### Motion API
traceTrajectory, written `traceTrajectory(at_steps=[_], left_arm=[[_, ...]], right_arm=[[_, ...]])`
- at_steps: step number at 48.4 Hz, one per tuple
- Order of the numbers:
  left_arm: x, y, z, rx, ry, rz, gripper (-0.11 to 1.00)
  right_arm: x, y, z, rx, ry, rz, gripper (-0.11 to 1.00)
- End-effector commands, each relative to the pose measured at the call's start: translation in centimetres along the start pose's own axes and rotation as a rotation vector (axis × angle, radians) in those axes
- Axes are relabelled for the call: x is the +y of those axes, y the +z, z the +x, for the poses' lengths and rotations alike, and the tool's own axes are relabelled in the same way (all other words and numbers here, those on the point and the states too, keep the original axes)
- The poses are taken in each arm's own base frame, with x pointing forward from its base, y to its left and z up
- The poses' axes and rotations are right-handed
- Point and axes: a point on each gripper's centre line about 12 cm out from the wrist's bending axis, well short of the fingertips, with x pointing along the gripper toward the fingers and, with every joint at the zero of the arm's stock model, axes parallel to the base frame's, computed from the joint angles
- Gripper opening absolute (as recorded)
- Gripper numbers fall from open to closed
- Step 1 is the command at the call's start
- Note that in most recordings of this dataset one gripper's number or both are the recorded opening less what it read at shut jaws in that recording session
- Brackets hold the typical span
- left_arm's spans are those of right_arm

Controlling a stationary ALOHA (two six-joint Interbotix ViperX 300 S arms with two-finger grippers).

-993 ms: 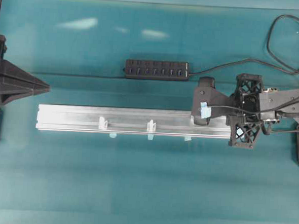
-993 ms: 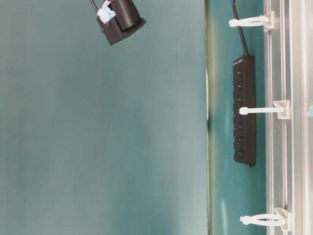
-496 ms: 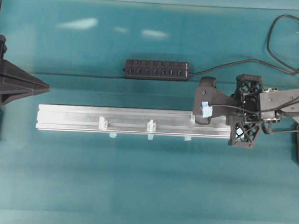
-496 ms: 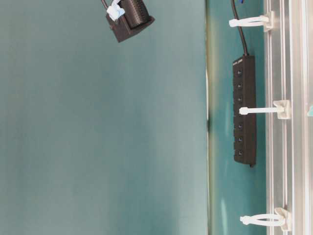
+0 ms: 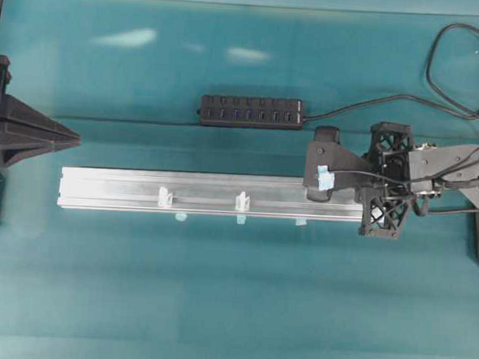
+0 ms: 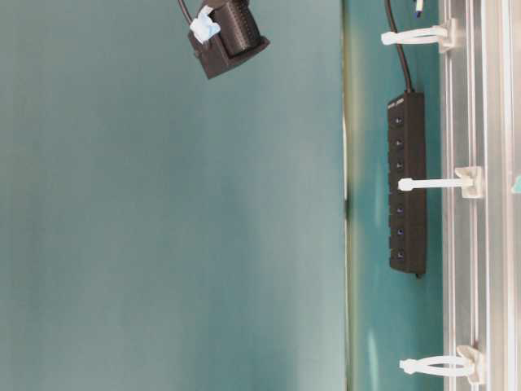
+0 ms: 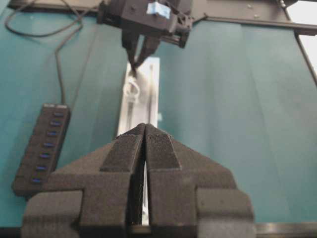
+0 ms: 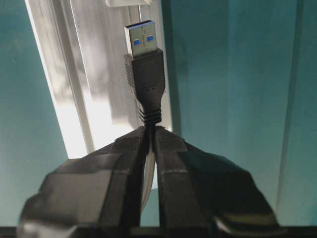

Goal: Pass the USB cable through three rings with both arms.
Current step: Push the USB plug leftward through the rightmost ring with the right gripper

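Observation:
My right gripper point(image 8: 151, 130) is shut on the USB cable just behind its black plug point(image 8: 144, 64). The plug's blue-tongued metal end points along the silver rail point(image 8: 99, 74) at a white ring base point(image 8: 131, 2) just ahead. From the left wrist view the right gripper point(image 7: 136, 67) hangs over the rail's far end, right by the farthest ring point(image 7: 131, 90). Overhead, two rings point(image 5: 164, 197) point(image 5: 241, 201) stand on the rail point(image 5: 206, 186); the third is hidden under the right wrist camera point(image 5: 321, 170). My left gripper point(image 5: 76, 141) is shut and empty, off the rail's left end.
The black multi-port hub point(image 5: 251, 112) lies behind the rail, and its cord point(image 5: 366, 100) runs right and loops at the back right corner. In the table-level view the three rings point(image 6: 431, 184) stand up from the rail beside the hub point(image 6: 407, 183).
My right arm has crept a little to the left along the rail with the plug in its grip. The left arm has not moved.

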Motion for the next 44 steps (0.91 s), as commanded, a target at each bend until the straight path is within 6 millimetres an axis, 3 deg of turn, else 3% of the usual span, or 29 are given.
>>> traceTrajectory(at_steps=[1,44], left_arm=[[0.0,1.1,0.0,-0.028,0.001,0.003,0.02],[0.0,1.1,0.0,-0.028,0.002,0.003,0.02]], right_arm=[[-0.1,0.5,-0.3,-0.019,0.002,0.016,-0.07],[-0.3,1.6,-0.1,-0.063,0.011,0.033,-0.07]])
